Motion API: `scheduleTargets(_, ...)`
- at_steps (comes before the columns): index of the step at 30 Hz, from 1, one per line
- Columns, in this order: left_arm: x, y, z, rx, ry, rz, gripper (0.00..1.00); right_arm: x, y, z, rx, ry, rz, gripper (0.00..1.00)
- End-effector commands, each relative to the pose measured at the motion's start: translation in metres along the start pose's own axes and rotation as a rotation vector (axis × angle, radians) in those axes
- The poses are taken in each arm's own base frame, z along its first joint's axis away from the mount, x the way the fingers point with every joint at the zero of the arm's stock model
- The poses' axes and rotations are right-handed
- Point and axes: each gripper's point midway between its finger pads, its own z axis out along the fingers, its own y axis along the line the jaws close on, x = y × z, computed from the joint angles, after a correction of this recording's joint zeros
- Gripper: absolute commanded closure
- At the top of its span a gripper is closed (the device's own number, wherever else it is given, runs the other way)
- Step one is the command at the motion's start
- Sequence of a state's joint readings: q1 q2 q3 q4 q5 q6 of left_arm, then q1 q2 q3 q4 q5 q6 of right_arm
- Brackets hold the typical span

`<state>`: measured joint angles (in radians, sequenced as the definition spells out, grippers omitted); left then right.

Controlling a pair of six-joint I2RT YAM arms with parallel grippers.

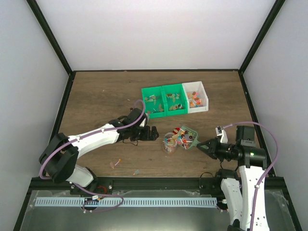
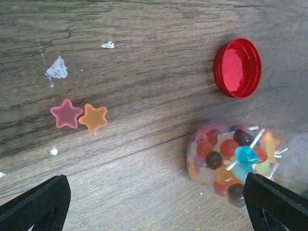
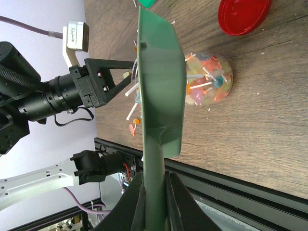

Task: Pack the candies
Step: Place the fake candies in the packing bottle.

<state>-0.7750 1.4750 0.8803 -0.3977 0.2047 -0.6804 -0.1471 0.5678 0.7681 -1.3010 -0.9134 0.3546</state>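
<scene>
Counter [image 1: 96,96], read left to right

- Two loose candies [image 2: 66,114], star-shaped, one pink and one orange. They touch each other and lie flat on the wood, apart from the jar.
- Left claw [image 1: 150,133]: spread wide, nothing between the fingers, pointing right.
- Jar [image 1: 169,143]: just right of the left claw, past its tips and not between them. In the left wrist view it sits by the right finger [image 2: 274,202]. It looks upright and is part full of mixed candies, with lolly sticks poking up inside.
- Lid [image 2: 238,67]: red, off the jar, hollow side up, on the wood beside it and not touching.
- Scoop [image 1: 189,136]: green, bowl raised at the jar's right rim. Contact with the rim: cannot tell. Its long axis runs from the jar out to the right, ending at the handle.
- Right claw [image 1: 205,145]: pressed together on the scoop handle, pinching it.
- Far side: bins [image 1: 175,99], two green and one white, holding more candies.

Judgement: this is the filling step and the jar is only part full. The jar lies straight left of the right claw, in line with the scoop. Tipping along that axis should drop the load into the mouth. The left claw is the nearer one to the jar and is free to steady it
</scene>
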Motion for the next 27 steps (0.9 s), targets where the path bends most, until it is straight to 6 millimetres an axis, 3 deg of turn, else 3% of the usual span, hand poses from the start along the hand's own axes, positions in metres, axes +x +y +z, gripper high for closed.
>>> scheduleTargets(1, 0.002, -0.002, 0.001, 0.008, 0.003, 0.010, 0.00, 0.004, 0.005, -0.001, -0.024, 0.001, -0.023, 0.99)
scheduleTargets(5, 0.002, -0.001, 0.002, 0.005, 0.004, 0.013, 0.00, 0.009, 0.003, 0.001, -0.037, 0.013, -0.009, 0.99)
scheduleTargets(10, 0.001, -0.003, 0.002, 0.007, 0.002, 0.019, 0.00, 0.000, 0.013, -0.005, -0.034, -0.006, -0.026, 0.99)
scheduleTargets(20, -0.001, -0.005, 0.005, 0.013, 0.005, 0.022, 0.00, 0.000, 0.004, -0.004, 0.008, -0.010, -0.035, 0.99)
scheduleTargets(27, -0.001, -0.005, 0.006, 0.010, 0.008, 0.023, 0.00, -0.017, 0.009, -0.012, 0.068, -0.046, -0.079, 0.99)
